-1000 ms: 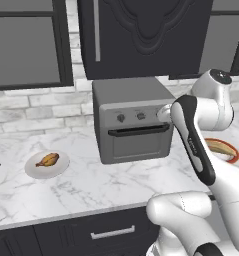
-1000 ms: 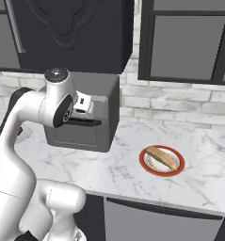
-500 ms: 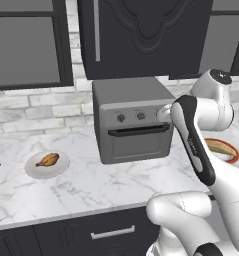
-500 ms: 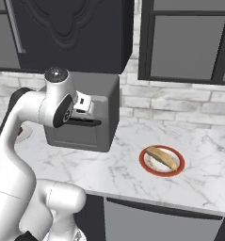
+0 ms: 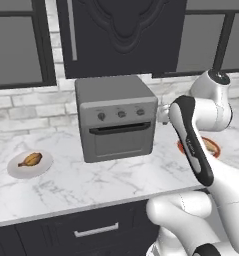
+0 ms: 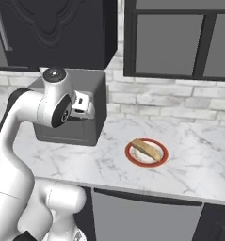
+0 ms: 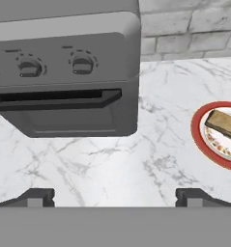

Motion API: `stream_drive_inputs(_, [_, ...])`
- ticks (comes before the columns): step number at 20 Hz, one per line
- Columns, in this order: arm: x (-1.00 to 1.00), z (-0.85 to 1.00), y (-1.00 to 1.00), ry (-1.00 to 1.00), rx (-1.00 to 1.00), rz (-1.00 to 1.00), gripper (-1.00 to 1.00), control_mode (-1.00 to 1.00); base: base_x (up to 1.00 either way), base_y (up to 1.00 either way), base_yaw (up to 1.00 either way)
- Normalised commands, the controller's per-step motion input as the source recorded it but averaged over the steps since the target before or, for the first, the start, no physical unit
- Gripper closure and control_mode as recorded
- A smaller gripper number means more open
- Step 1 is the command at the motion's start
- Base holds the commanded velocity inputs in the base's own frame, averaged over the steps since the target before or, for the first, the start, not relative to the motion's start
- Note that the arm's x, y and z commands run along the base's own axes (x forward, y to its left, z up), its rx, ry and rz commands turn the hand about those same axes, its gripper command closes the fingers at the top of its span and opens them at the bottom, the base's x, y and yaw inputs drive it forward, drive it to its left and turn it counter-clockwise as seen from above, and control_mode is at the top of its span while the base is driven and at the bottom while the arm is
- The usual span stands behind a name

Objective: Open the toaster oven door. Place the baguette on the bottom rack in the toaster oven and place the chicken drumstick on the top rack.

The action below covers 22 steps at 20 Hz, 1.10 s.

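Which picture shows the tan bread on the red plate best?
The right base view: the tan baguette lies whole and unblocked there. The hand view cuts it off at the edge; in the left base view the arm hides most of it.

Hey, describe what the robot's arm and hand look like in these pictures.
The arm is glossy white with rounded segments, dark grey joint caps and a long black stripe along one link. The hand is a small white block ending in two short dark fingertips.

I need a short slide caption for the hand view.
Open gripper facing the closed toaster oven door, baguette at right.
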Motion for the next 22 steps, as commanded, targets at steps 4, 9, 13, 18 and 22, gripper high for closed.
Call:
stream_drive_inputs(4, [0.00,0.00,0.00,0.00,0.00,0.00,-1.00,1.00,0.16,-0.56,-0.01])
stream_drive_inputs(9, [0.00,0.00,0.00,0.00,0.00,0.00,-1.00,1.00,0.43,-0.30,-0.07])
stream_drive_inputs(13, [0.00,0.00,0.00,0.00,0.00,0.00,-1.00,1.00,0.52,-0.21,-0.04])
stream_drive_inputs(18, [0.00,0.00,0.00,0.00,0.00,0.00,-1.00,1.00,0.30,-0.05,0.00])
stream_drive_inputs(22, [0.00,0.00,0.00,0.00,0.00,0.00,-1.00,1.00,0.00,0.00,0.00])
